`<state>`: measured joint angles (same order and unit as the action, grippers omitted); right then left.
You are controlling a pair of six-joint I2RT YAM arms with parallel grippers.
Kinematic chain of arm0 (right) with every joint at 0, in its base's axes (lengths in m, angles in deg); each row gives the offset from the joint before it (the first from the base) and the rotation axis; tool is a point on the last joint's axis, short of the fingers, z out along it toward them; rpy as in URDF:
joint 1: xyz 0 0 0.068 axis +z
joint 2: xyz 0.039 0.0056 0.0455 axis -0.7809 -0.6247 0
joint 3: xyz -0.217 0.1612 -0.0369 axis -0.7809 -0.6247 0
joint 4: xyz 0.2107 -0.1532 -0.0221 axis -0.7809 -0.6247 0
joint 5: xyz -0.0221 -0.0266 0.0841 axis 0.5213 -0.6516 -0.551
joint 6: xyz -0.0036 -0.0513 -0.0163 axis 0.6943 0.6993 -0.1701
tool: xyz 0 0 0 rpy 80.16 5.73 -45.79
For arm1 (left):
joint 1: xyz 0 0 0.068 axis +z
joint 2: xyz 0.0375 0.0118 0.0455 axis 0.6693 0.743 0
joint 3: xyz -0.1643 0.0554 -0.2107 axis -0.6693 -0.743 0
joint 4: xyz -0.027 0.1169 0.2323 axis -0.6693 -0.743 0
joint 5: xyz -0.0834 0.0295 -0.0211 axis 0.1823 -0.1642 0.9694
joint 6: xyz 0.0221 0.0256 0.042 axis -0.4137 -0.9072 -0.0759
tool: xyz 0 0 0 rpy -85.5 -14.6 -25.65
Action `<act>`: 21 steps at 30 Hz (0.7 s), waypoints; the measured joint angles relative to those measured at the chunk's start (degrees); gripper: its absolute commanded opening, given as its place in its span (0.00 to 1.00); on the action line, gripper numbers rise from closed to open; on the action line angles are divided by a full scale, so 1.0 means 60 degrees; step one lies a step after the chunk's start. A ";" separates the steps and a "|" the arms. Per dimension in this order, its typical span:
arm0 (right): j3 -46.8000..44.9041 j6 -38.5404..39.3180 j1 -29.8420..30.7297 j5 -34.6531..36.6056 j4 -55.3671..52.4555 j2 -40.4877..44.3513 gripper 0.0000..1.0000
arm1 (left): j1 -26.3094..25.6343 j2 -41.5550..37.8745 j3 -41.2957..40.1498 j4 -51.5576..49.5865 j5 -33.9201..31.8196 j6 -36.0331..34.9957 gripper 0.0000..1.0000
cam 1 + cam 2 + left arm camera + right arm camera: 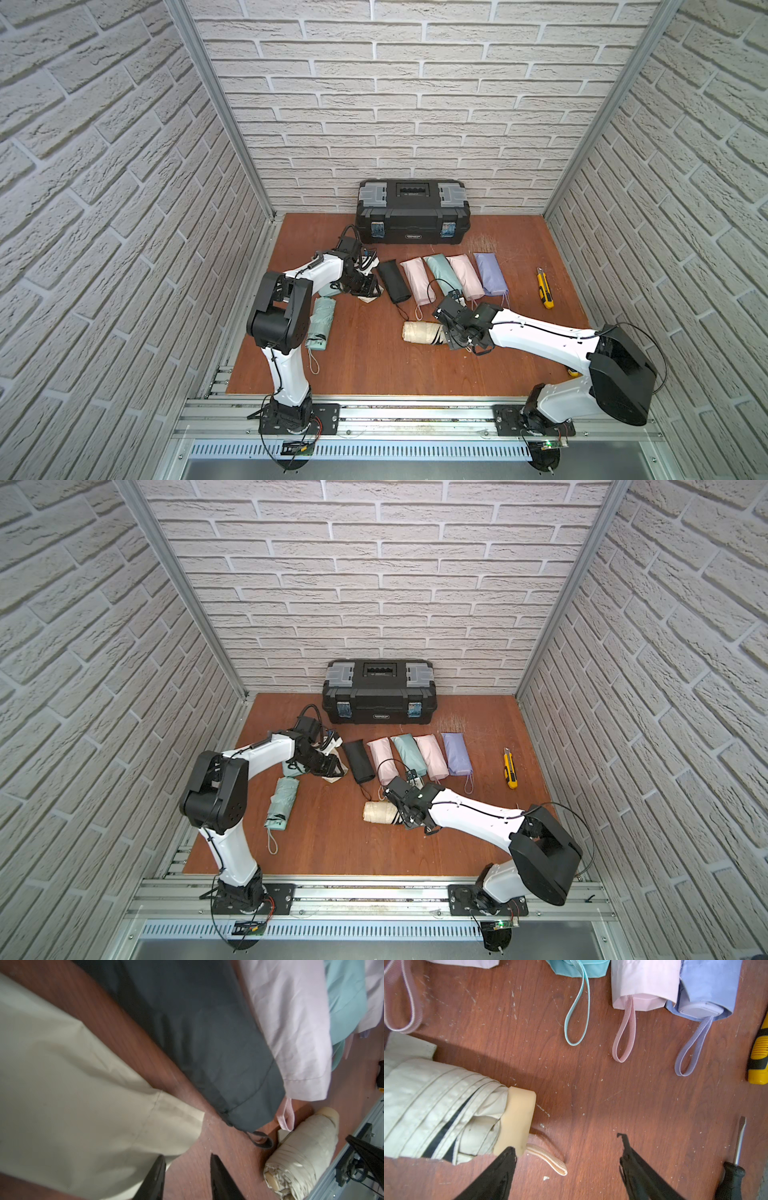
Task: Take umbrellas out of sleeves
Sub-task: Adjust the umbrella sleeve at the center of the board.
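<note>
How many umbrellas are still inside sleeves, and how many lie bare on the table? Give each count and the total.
Sleeved umbrellas: 5 (black, pink, mint, pink, lavender)
Bare umbrellas: 2 (mint, cream)
Total: 7

Five sleeved umbrellas lie in a row across the table (374, 374): black (394, 282), pink (417, 280), mint (439, 269), another pink (467, 276), lavender (490, 274). Bare cream umbrella (422, 332) lies before them, bare mint umbrella (322, 322) near the left edge, flat cream sleeve (72, 1095) beside black.
</note>
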<state>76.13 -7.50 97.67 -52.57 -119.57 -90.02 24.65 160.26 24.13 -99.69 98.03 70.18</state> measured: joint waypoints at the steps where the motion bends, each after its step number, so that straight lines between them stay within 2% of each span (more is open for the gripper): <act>1: -0.0022 0.0000 0.0000 0.0000 0.0000 0.0029 0.82 | 0.0022 0.0051 0.0018 -0.0073 -0.0058 -0.0004 0.38; 21: -0.0284 -0.0015 -0.0011 0.0000 -0.0025 0.0259 0.82 | 0.0834 0.0178 0.0295 -0.0790 -0.0892 0.0036 0.36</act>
<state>74.42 -7.58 97.60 -52.57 -119.72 -88.47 29.65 161.33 25.90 -104.43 92.67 70.40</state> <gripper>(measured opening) 0.820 0.362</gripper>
